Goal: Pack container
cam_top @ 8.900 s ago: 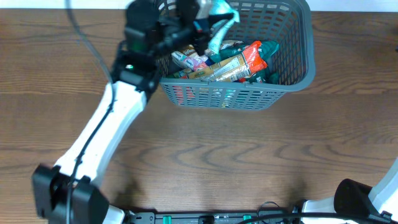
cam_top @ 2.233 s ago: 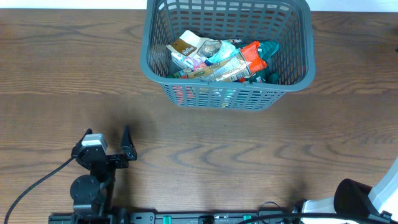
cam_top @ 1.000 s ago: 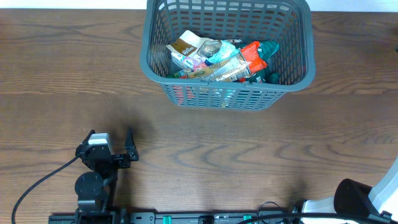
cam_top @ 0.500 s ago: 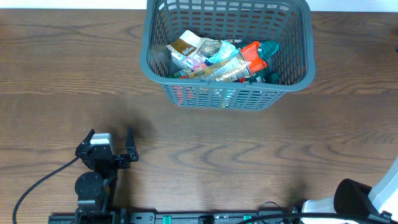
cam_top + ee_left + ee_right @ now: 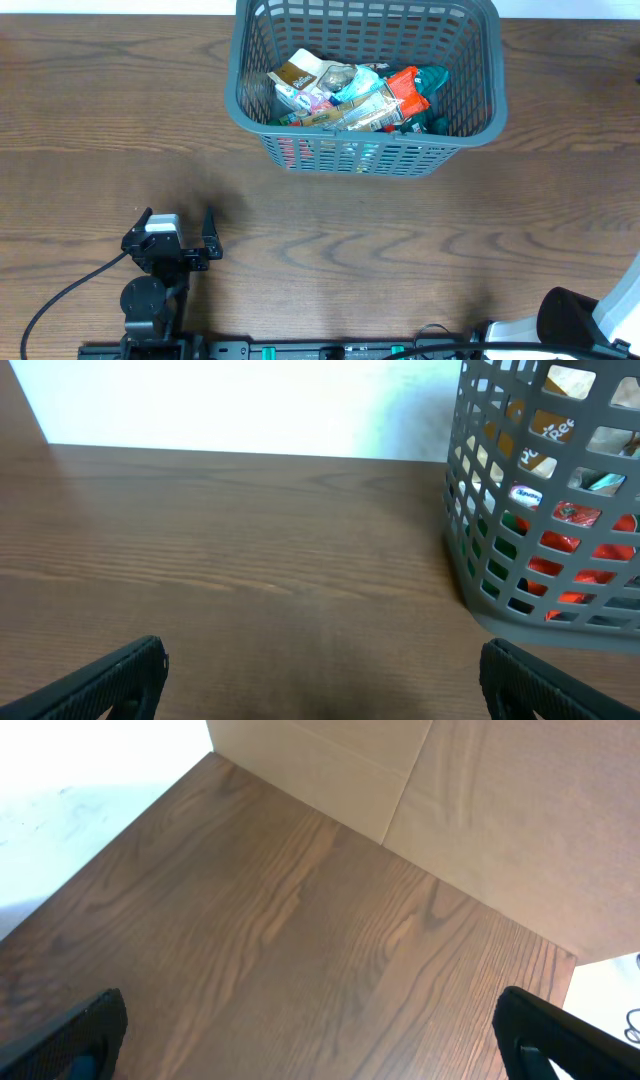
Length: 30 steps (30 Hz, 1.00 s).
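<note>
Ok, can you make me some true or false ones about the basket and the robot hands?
The basket has packets inside. True.
The left gripper is holding a packet. False: it is open and empty, over the table.
The basket is tipped on its side. False: it stands upright.
A red-orange packet lies in the basket. True.
The right gripper is open. True.

The dark grey slotted plastic basket (image 5: 370, 155) is looking matt; the brown wood-grain table (image 5: 400, 250) is appearing smooth; the colourful packets (image 5: 350, 100) are shining glossy.
</note>
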Available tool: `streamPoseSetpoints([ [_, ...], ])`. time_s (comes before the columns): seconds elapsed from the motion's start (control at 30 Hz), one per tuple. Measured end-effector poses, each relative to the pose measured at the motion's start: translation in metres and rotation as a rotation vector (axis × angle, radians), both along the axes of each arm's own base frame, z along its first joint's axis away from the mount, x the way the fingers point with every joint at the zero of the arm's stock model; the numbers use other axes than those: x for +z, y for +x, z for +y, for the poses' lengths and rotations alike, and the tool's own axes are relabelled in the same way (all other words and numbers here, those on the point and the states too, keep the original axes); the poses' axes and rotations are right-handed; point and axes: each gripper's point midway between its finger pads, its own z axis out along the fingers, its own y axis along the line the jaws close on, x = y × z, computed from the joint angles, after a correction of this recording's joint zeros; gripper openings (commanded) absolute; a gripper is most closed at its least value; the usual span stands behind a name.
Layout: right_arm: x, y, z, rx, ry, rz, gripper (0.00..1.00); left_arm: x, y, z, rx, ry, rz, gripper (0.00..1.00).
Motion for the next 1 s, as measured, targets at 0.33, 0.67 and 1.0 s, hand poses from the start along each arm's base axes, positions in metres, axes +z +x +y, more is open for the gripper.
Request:
streamPoseSetpoints([
  [0.33,0.0,0.0,0.0,0.0,0.0,0.0,0.99,0.0,0.0,0.0,0.0,0.0,0.0,0.98],
  [0.67,0.0,0.0,0.0,0.0,0.0,0.0,0.99,0.0,0.0,0.0,0.0,0.0,0.0,0.99],
  [1.0,0.0005,0.006,0.0098,0.031,-0.004,0.0,0.99,0.0,0.0,0.0,0.0,0.0,0.0,0.99],
])
